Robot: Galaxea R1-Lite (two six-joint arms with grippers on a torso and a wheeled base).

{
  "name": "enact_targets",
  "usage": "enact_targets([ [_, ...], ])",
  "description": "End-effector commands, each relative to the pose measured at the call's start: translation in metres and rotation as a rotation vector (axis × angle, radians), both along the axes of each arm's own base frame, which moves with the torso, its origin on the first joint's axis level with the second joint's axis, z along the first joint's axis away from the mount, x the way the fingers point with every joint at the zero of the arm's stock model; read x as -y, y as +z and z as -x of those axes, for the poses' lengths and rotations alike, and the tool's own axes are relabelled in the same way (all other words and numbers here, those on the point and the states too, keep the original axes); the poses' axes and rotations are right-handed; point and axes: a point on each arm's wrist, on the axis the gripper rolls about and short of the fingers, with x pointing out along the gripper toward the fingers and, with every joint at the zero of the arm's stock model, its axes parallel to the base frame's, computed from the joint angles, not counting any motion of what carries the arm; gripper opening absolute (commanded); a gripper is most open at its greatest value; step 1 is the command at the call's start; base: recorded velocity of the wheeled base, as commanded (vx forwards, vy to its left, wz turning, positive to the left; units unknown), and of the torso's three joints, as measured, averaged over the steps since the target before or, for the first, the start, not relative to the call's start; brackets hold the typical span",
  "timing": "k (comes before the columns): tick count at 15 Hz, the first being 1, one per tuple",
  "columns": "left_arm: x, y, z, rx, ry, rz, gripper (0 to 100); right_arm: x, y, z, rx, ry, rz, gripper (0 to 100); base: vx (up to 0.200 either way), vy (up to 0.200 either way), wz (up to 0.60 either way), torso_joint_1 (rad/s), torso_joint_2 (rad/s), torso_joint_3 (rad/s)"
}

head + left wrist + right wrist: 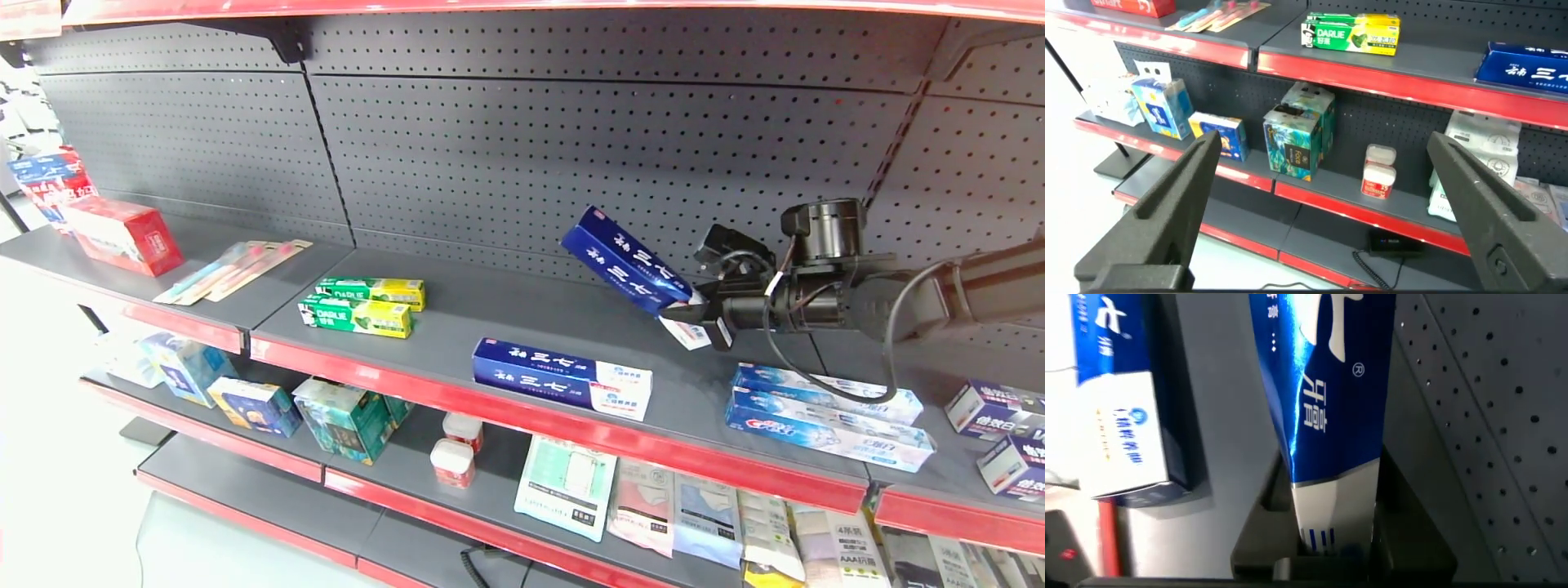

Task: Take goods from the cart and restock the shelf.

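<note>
- The right gripper [690,320] is clenched on the white end of a blue toothpaste box [627,260], held above the shelf [490,302].
- The box's long axis is tilted, with its free blue end pointing toward 10 o'clock, at the pegboard [506,147].
- A matching box [563,377] lies flat at its 7 o'clock.
- The left gripper [1319,163] is spread wide and holds nothing.

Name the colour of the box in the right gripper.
The toothpaste box is blue with a white end; head view best.
</note>
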Motion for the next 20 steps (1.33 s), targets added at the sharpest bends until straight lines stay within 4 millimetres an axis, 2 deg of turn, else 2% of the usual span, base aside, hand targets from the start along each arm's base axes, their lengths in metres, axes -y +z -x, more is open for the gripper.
enact_targets([
  [1,0.000,0.000,0.000,0.001,0.001,0.000,100,0.000,-0.006,-0.011,0.009,0.012,0.006,0,0.000,0.000,0.00,0.000,0.00,0.000],
  [3,0.000,0.000,0.000,0.001,0.001,0.000,100,0.000,-0.005,-0.016,0.016,0.020,-0.003,0,0.000,0.000,0.00,0.000,0.00,0.000],
  [4,0.000,0.000,0.000,-0.001,0.002,0.000,100,0.006,-0.006,-0.017,0.016,0.007,0.001,0,0.000,0.000,0.00,0.000,0.00,0.000],
  [10,0.000,0.000,0.000,0.001,0.001,0.000,100,0.019,-0.024,-0.024,-0.028,-0.002,-0.003,0,0.000,0.000,0.00,0.000,0.00,0.000],
  [20,0.000,0.000,0.000,-0.001,0.001,-0.001,100,0.018,-0.028,-0.024,-0.034,0.013,-0.004,0,0.000,0.000,0.00,0.000,0.00,0.000],
])
